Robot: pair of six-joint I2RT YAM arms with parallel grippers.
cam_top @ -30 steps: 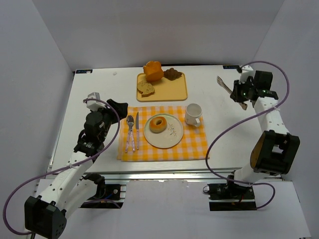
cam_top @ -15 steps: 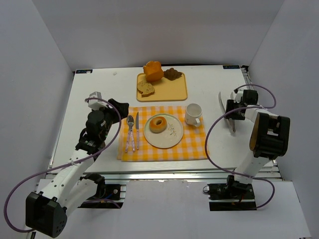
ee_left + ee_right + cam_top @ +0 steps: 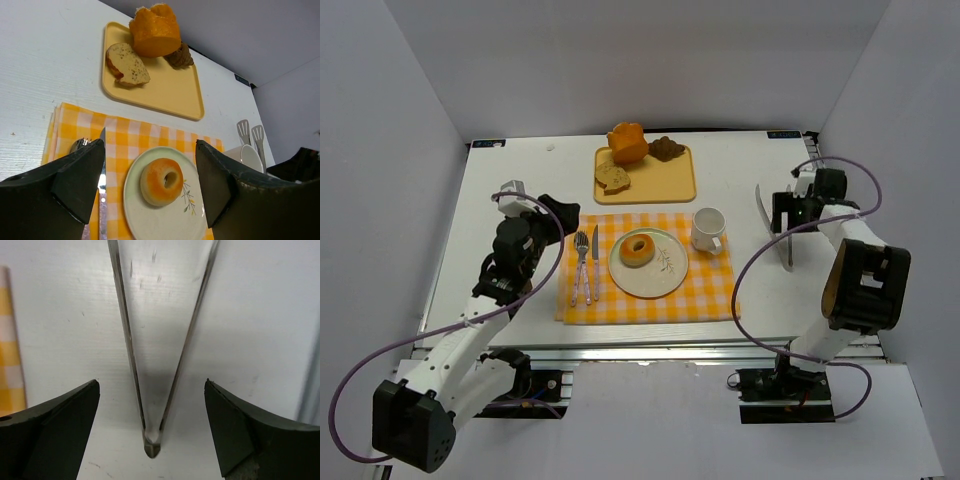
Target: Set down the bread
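Note:
The bread (image 3: 639, 248), a small golden ring, lies on the pale plate (image 3: 665, 285) in the middle of the checked cloth. In the left wrist view the bread (image 3: 161, 181) rests on the plate (image 3: 150, 220) below and ahead of my left gripper (image 3: 150, 145), which is open and empty. From above, the left gripper (image 3: 556, 214) hovers left of the cloth. My right gripper (image 3: 788, 212) is open at the table's right side, over metal tongs (image 3: 775, 228) lying flat. In the right wrist view the tongs (image 3: 150, 440) lie between the open fingers of the right gripper (image 3: 151, 384), touching neither.
A yellow tray (image 3: 672, 183) at the back holds an orange loaf chunk (image 3: 628, 142), a seeded slice (image 3: 612, 177) and a brown piece (image 3: 667, 149). A white mug (image 3: 707, 229) stands right of the plate. A fork (image 3: 581, 265) and knife (image 3: 594, 262) lie left of it.
My right gripper came down to the table at the right, opened and let go of the tongs, which now lie flat. The left arm has barely moved.

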